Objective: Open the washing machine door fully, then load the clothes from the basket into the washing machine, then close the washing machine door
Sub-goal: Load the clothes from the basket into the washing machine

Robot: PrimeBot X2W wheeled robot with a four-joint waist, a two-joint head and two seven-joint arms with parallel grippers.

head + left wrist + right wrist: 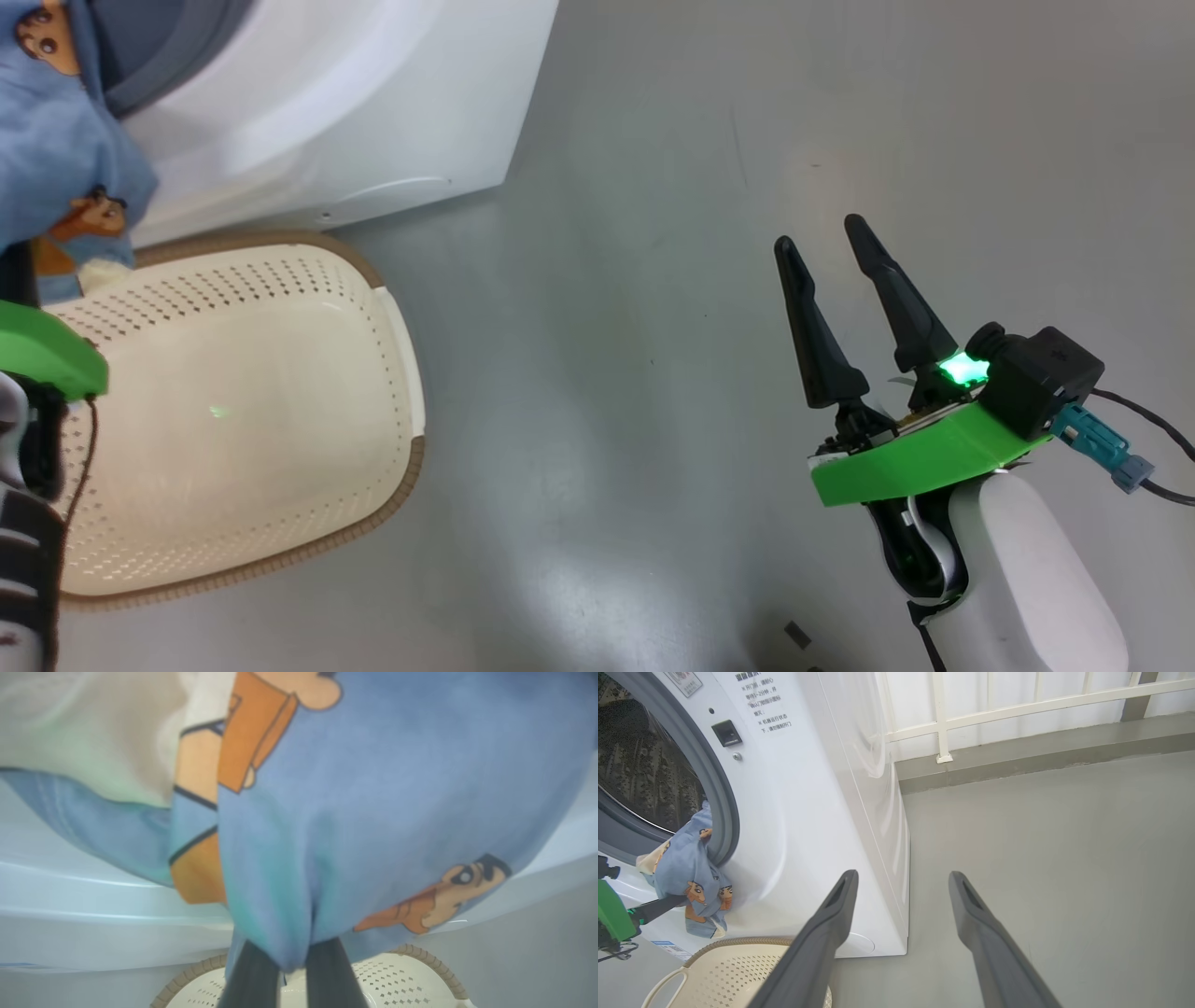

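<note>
**Soft cloth, glossy panels, matt fingers**

The clothes [373,812] are soft, matt cloth, light blue with printed figures, creased where they hang. The basket [252,439] is smooth cream plastic with a faint sheen, perforated walls and a brown woven-look rim. The washing machine [803,812] has glossy white panels that catch reflections. Its gasket [721,788] looks like matt grey rubber, and its drum [640,774] is dull perforated metal. The floor [653,187] is smooth grey with a soft sheen. The right gripper [902,873] has fingers [822,933] of matt dark plastic.

A smooth grey floor [653,233] carries soft, pale reflections. Along its far edge runs a low grey kerb [1017,760], with a white railing [1017,707] standing before a pale wall [985,688].
</note>
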